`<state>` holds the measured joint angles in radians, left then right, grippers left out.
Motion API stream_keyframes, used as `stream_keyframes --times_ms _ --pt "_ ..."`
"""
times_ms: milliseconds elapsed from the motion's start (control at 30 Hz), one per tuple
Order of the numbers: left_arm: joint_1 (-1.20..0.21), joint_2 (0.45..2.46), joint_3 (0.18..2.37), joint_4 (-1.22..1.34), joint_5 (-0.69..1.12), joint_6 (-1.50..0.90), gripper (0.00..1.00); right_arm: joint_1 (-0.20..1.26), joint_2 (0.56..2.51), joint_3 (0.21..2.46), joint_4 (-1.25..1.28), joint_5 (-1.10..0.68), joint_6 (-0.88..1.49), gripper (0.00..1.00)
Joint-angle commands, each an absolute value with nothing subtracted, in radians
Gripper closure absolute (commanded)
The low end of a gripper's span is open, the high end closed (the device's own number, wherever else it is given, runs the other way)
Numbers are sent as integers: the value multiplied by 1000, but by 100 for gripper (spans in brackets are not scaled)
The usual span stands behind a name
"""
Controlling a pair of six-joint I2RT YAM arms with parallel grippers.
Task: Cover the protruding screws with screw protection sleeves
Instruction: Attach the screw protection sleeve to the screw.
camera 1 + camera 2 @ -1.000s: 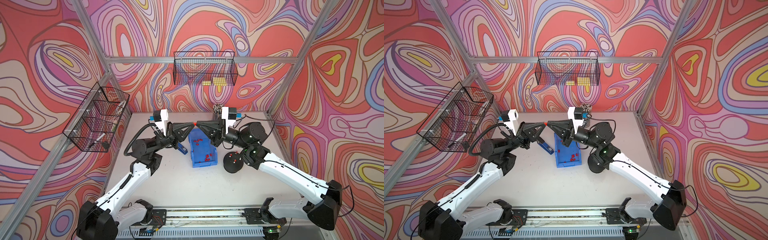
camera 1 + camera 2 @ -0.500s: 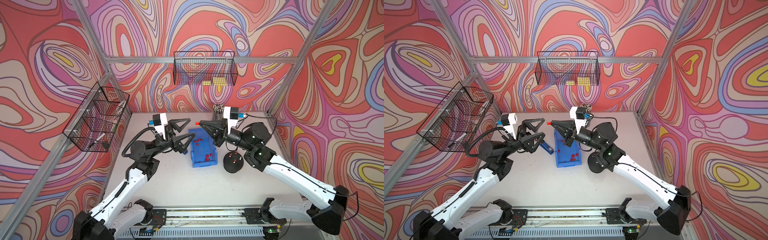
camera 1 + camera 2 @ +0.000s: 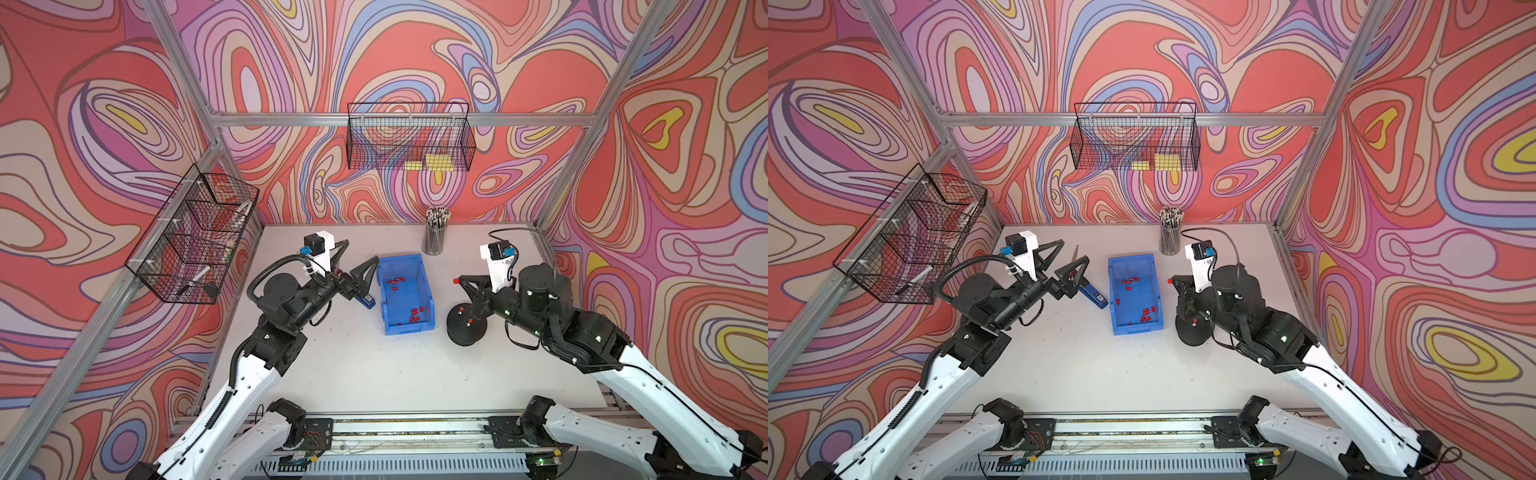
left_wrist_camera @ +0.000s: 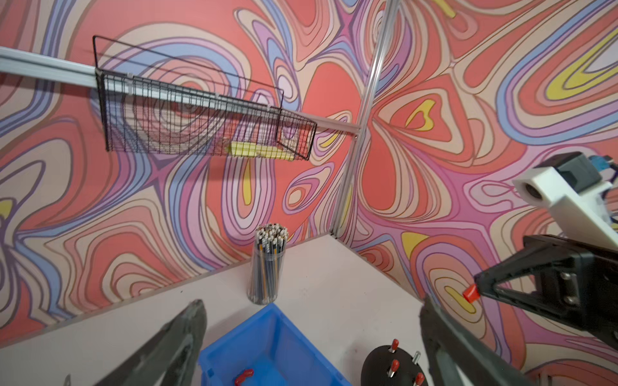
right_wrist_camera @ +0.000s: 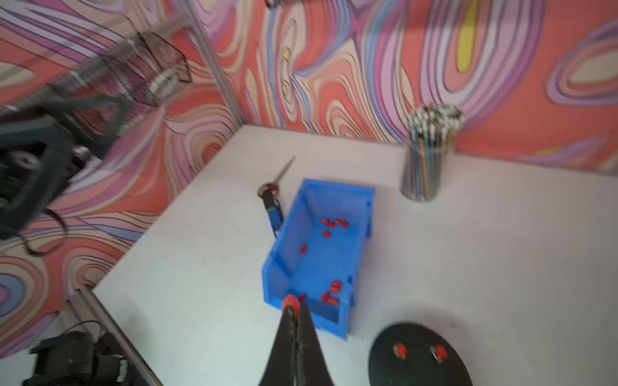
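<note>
Swung apart since their meeting above the blue bin (image 3: 409,330). Right of bin: black base (image 3: 461,336), right gripper (image 3: 460,281) raised, clamped on one red sleeve (image 3: 456,281). Left of bin: left gripper (image 3: 360,252) spread wide, empty. Seen from left wrist only: one bare stud (image 4: 415,357), three capped.

Right hand (image 3: 458,281) pinches a red sleeve (image 3: 455,281) near the black base (image 3: 465,332)
</note>
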<state>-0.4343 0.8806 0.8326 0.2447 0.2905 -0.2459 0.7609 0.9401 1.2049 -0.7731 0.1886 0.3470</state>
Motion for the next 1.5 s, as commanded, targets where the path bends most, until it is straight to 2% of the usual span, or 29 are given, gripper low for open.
stream_keyframes --times_ms 0,167,433,700,1467 --pt "-437 900 873 174 224 -199 1 765 986 1202 -1148 370 501 100" --pt "-438 913 881 162 230 -204 1 764 1039 1122 -1199 426 574 100" --pt "-438 892 866 142 225 -209 1 738 1182 1125 -1114 455 537 100" --pt "-437 880 861 129 213 -198 1 579 1201 1075 -1003 368 437 100" --pt "-439 898 862 127 219 -203 1 554 1233 1048 -980 393 402 100"
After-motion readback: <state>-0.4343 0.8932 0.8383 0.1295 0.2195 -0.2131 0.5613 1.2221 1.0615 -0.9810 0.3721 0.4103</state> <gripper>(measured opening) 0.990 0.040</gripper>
